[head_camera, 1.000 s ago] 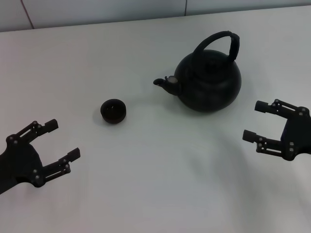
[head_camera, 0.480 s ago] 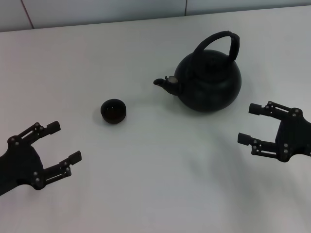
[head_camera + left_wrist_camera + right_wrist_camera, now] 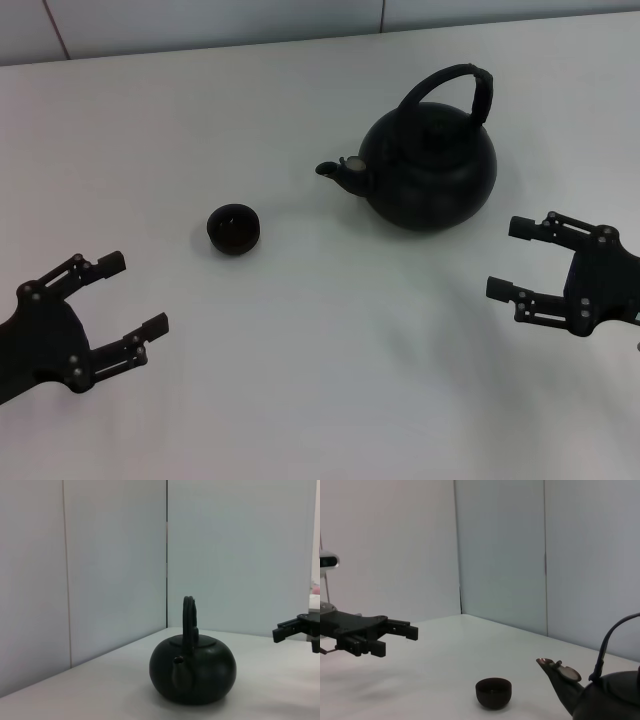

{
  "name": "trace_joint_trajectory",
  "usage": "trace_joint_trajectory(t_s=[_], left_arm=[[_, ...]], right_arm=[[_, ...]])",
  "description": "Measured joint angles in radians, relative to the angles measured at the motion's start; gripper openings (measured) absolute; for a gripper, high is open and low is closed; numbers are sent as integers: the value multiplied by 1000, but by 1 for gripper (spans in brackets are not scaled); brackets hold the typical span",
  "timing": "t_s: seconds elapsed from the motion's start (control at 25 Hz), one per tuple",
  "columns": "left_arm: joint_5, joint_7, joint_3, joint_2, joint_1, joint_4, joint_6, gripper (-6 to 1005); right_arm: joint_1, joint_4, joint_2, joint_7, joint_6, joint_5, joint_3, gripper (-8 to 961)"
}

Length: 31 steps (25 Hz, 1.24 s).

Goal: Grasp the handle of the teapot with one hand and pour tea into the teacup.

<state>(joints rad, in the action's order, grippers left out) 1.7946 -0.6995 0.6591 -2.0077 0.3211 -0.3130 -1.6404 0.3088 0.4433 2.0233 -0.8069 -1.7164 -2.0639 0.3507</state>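
Observation:
The round matte-black teapot stands upright at the table's right centre, spout pointing left, its arched handle over the lid. It shows too in the left wrist view, handle edge-on, and partly in the right wrist view. The small dark teacup sits apart to its left, also in the right wrist view. My right gripper hovers open just right of and nearer than the teapot, touching nothing. My left gripper is open at the near left, away from the cup.
The white tabletop runs to a pale panelled wall at the back. Only the teapot and teacup stand on it. The left gripper also shows far off in the right wrist view.
My right gripper has shifted a little leftward and nearer. The left gripper has barely moved. Teapot and teacup have not moved.

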Motion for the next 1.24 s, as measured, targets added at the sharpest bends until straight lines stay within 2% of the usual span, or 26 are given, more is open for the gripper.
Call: trace_joint_trajectory(t_s=[0.32,0.44,1.24], left_arm=[[0,-16,25,2,4,-12,-1,848],[0,-37,74,1,11,-25,1,848],[0,-52,85,1,12,-38,5,848]], right_arm=[[0,0,0,0,0,0,1,792],[4,0,0,0,0,0,4,792],[6,0,-2,-1,-9,1,4,792]])
